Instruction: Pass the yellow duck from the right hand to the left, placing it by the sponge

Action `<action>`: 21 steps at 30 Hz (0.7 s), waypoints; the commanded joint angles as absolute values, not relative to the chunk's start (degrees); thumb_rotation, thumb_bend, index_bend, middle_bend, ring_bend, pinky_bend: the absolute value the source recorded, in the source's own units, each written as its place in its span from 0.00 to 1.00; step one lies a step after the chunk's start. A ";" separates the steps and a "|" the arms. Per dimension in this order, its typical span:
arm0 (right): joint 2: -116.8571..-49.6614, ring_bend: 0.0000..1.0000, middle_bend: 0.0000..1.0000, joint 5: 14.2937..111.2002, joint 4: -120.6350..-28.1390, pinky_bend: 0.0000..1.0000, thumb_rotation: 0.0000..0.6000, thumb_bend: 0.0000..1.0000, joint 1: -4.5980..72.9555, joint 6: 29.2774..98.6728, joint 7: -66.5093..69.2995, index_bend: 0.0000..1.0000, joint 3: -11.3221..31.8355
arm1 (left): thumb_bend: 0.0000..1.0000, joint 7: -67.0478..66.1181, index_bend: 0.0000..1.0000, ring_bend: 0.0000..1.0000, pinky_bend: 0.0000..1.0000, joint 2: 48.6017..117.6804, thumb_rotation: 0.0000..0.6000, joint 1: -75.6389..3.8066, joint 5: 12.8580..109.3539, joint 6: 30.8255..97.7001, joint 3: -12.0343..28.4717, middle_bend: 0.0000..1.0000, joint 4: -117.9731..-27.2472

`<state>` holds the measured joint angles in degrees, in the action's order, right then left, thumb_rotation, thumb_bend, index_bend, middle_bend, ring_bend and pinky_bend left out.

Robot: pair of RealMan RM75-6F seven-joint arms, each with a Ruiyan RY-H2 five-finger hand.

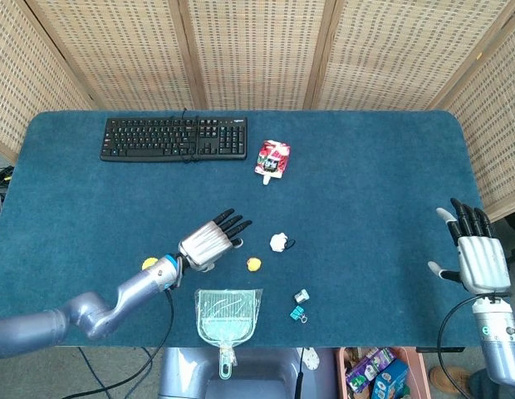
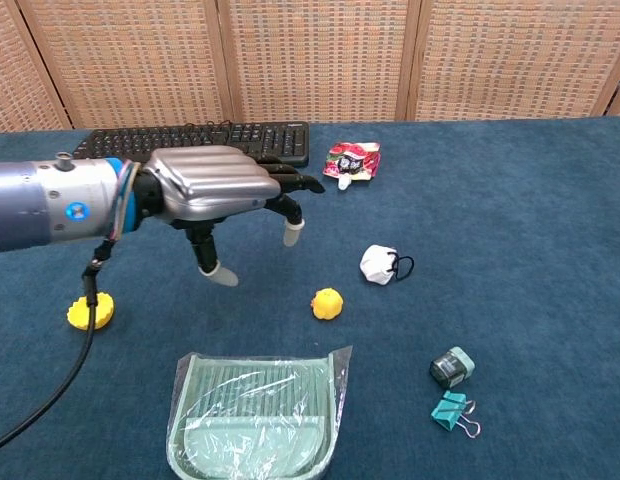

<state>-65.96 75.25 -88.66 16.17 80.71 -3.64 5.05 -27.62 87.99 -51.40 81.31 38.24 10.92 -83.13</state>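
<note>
A small yellow duck [image 1: 253, 264] sits alone on the blue bench [image 1: 365, 166]. Just left of the duck hovers the left hand [image 1: 209, 242], fingers spread, holding nothing. Well to the right of the duck, at the bench edge, the right hand [image 1: 477, 259] is also spread, holding nothing. A white crumpled object [image 1: 279, 242] lies just beyond the duck.

The left arm reaches in from the near left corner toward the middle of the table. Its left hand [image 1: 209, 242] hangs palm down above the cloth, fingers spread and pointing to the far right, with nothing in it. The right hand [image 1: 476, 258] sits over the right edge of the table, fingers straight, apart, pointing to the far side, its forearm running back toward the near right.
</note>
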 commanded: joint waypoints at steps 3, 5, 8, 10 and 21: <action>-65.73 0.00 0.00 74.55 -88.59 0.00 1.00 0.00 15.94 79.47 -3.34 0.01 5.67 | 0.23 -31.04 0.40 0.00 0.00 92.91 1.00 -55.00 77.03 36.73 11.76 0.00 -79.00; -65.78 0.00 0.00 74.43 -88.49 0.00 1.00 0.00 15.90 79.21 -3.43 0.01 5.94 | 0.24 -31.54 0.41 0.00 0.00 94.07 1.00 -55.87 76.11 36.37 11.60 0.00 -77.77; -65.80 0.00 0.00 74.20 -88.40 0.00 1.00 0.00 15.78 78.88 -3.41 0.01 6.39 | 0.25 -31.55 0.41 0.00 0.00 95.86 1.00 -57.41 74.60 35.26 11.41 0.00 -75.76; -65.75 0.00 0.00 74.11 -88.38 0.00 1.00 0.00 15.68 78.62 -3.20 0.01 6.57 | 0.25 -31.24 0.41 0.00 0.00 96.68 1.00 -58.20 74.09 34.80 11.24 0.00 -74.85; -65.28 0.00 0.00 74.42 -88.56 0.00 1.00 0.00 14.98 78.22 -2.31 0.01 7.49 | 0.25 -29.64 0.42 0.00 0.00 98.13 1.00 -59.82 74.26 35.76 8.97 0.00 -73.52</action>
<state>-65.30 74.42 -88.56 15.00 78.24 -2.34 7.46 -29.64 98.02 -59.72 74.39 35.69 9.06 -73.65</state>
